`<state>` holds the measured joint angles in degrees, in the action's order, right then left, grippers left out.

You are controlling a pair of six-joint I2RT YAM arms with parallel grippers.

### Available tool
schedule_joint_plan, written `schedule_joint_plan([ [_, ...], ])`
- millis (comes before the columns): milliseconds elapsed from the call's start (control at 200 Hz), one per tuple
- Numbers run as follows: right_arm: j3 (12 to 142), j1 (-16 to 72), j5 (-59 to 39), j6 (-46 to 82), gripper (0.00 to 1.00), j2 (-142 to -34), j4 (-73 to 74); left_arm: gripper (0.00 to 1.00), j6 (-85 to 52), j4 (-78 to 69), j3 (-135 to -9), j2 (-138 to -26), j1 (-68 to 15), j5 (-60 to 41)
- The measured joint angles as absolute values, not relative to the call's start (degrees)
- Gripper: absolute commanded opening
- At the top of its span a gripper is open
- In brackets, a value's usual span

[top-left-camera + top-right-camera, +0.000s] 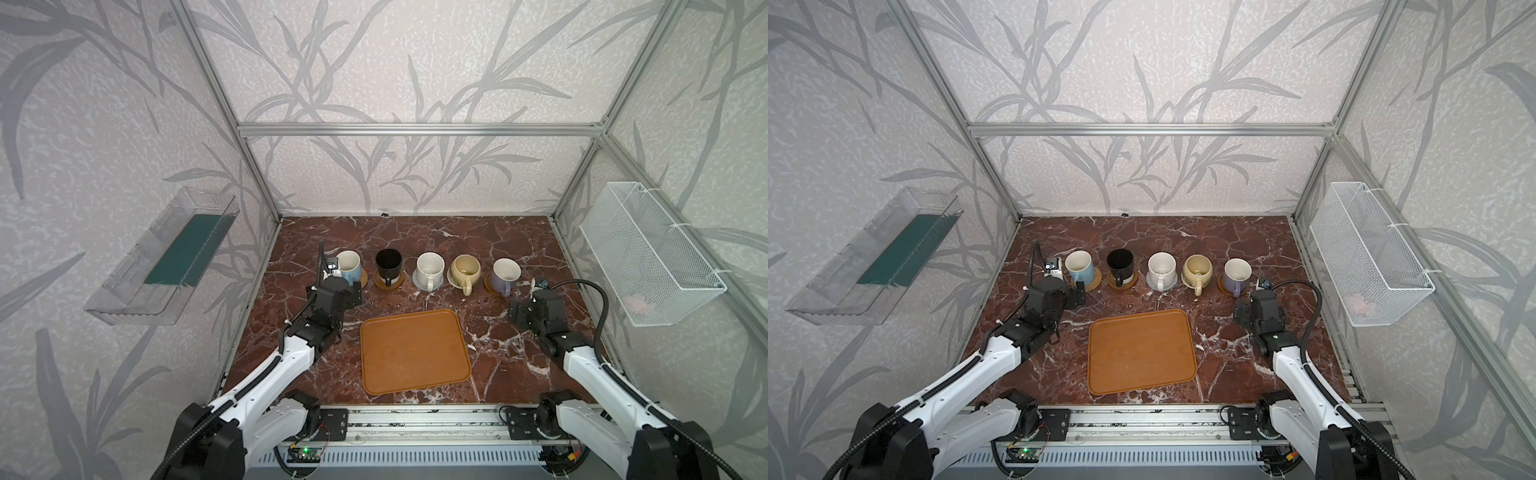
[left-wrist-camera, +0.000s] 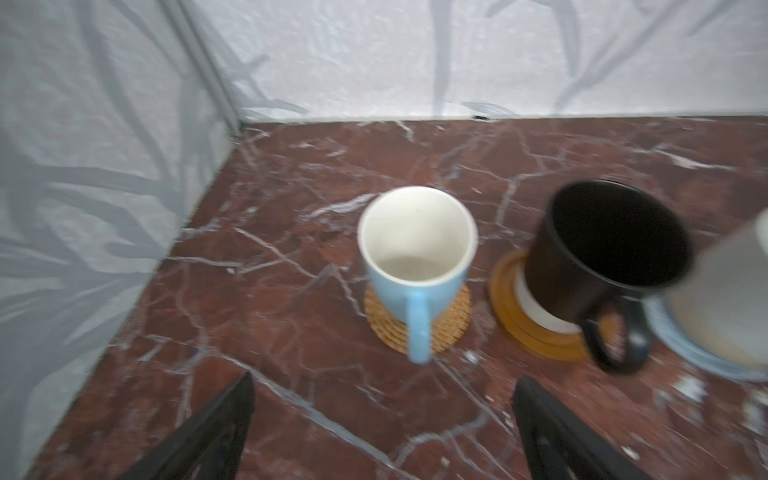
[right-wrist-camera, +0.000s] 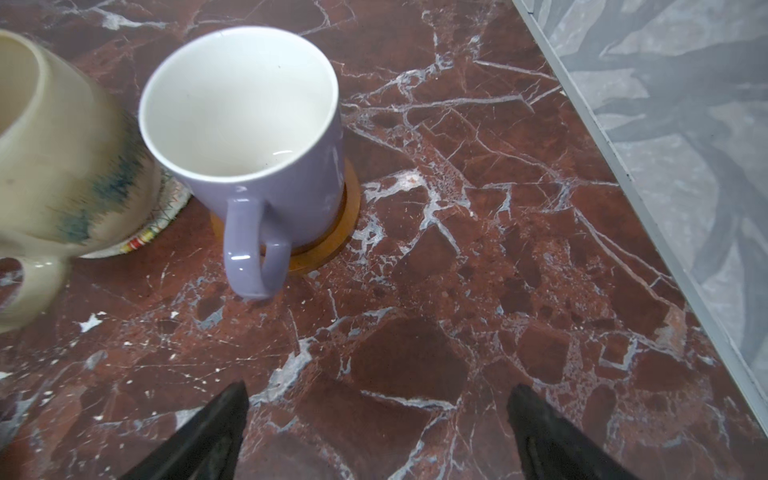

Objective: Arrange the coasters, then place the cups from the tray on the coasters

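Now left gripper (image 2: 382, 415) wide open, empty; right gripper (image 3: 376, 419) likewise.

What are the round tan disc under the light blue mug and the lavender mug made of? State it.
Round tan disc: apparently woven rattan or similar fibre, matte; coiled ridges show. Lavender mug: probably glazed ceramic, glossy; highlights glint on handle and white inside.

We see a red-brown marble tabletop (image 1: 415, 237) with white veins. Directly on it lie five round coasters in a row and an orange-brown tray (image 1: 415, 353). The tan woven coaster (image 2: 453, 320) lies just ahead of the left gripper (image 2: 382, 415); a glossy brown coaster (image 3: 332, 245) lies ahead of the right gripper (image 3: 376, 415). The tray lies between the two grippers, apart from the coasters.
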<state>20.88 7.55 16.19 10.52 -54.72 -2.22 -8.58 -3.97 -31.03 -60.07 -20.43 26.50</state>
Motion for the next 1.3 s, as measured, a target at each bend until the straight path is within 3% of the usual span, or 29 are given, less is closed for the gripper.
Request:
schedule_joint_plan([
  [190,16.4,7.6,16.1,5.9,0.94,-55.8,9.9,0.97,-3.4,-17.1,-24.7,-66.5,-15.2,28.6],
  [725,18.2,7.4,14.0,0.7,0.94,-73.3,32.2,0.99,-0.6,-58.3,-17.0,-88.6,-0.7,13.6],
  [1190,21.6,7.3,10.4,-1.5,0.95,-84.3,44.6,0.99,-2.1,-55.5,-20.2,-90.1,1.8,4.1],
  [1300,21.6,7.3,10.2,-1.4,0.99,-88.5,50.3,0.99,-2.2,-54.9,-20.6,-90.1,2.4,2.7],
])
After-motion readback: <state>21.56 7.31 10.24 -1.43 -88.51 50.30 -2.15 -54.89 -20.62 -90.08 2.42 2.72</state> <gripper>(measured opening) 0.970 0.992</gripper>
